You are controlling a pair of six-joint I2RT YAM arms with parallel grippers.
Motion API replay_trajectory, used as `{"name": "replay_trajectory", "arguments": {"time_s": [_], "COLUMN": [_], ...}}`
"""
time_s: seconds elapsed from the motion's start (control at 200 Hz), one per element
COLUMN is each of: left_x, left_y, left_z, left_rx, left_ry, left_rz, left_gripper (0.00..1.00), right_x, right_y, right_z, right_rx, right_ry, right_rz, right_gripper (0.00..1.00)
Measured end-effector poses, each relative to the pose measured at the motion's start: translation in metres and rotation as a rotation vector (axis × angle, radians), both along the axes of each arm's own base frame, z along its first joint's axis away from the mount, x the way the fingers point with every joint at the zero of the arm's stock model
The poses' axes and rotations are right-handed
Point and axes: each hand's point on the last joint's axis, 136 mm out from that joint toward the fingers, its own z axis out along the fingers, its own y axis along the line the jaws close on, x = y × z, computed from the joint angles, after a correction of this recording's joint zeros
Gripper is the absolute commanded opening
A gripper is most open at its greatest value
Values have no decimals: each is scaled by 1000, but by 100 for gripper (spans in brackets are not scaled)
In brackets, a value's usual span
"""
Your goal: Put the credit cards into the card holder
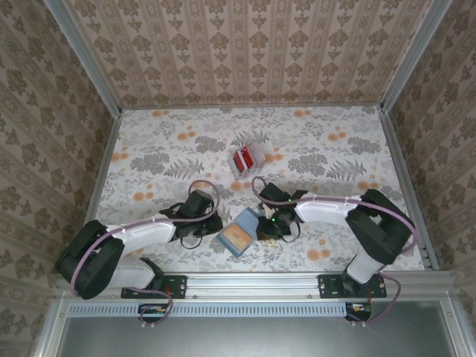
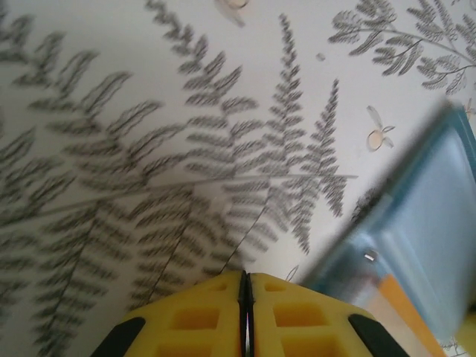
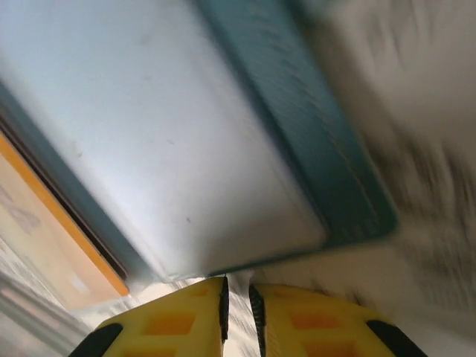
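Yellow fingers of my left gripper (image 2: pixel 245 316) are pressed flat together, only a dark seam between them, over a grey fern printed on the table cloth (image 2: pixel 149 186). From above, that left gripper (image 1: pixel 213 224) sits low on the table just beside the left edge of the wallet (image 1: pixel 239 233). My left wrist camera catches the wallet (image 2: pixel 428 223) at its right margin: a teal rim, a pale blue face, and tan and orange pocket layers at the near corner. The overhead view gives the whole lie: the wallet lies open and flat near the front edge, between my two hands, set askew with its long axis slanting from near left to far right, tan with a teal edge toward me and plain pale blue away. Farther back, well apart from it, the red cards (image 1: pixel 245 158) sit together in a small cluster, something pale around them that I cannot make out. My right gripper (image 1: pixel 266 229) is at the wallet's right side. Its wrist view puts the wallet (image 3: pixel 186 134) very close, with an orange pocket edge at left; I cannot tell what the pockets hold. My right gripper (image 3: pixel 238 312) leaves a thin slit between its fingers, and I cannot tell whether they nip the wallet's edge.
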Motion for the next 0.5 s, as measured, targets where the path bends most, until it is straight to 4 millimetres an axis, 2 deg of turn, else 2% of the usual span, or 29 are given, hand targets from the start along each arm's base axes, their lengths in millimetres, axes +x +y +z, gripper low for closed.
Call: {"name": "replay_trajectory", "arguments": {"time_s": [0.16, 0.29, 0.5], "left_x": [-8, -12, -17], "left_y": [11, 15, 21], "left_z": [-1, -1, 0], "left_rx": [-7, -30, -42], "left_ry": [-3, -9, -6], "left_rz": [34, 64, 87], "left_gripper": [11, 11, 12], "right_x": [61, 98, 120], "right_y": [31, 55, 73], "right_z": [5, 9, 26], "right_rx": [37, 82, 125], "right_ry": [-154, -241, -315], "right_rz": [-15, -21, -1], "right_gripper": [20, 20, 21]}}
